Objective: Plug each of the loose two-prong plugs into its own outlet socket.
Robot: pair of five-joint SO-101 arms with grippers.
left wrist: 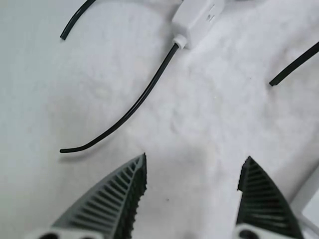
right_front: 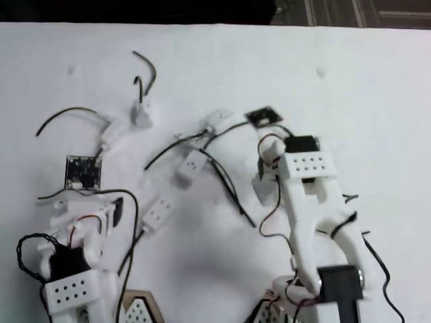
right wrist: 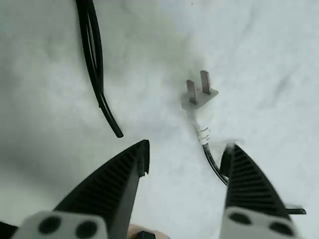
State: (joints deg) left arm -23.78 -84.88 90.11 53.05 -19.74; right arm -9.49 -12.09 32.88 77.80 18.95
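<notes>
A white two-prong plug lies flat on the white table, prongs pointing away, just beyond my right gripper. That gripper is open and holds nothing; the plug's black cord runs back beside one finger. In the high view the right gripper sits right of centre. My left gripper is open over bare table. A white connector block on a black cord lies well ahead of it. In the high view the left gripper is at the lower left. More white blocks are scattered mid-table.
Loose black cords cross the middle of the table, and two cords run beside the plug. The black circuit board on the left arm is its wrist camera. The small black square on the right arm is its wrist camera.
</notes>
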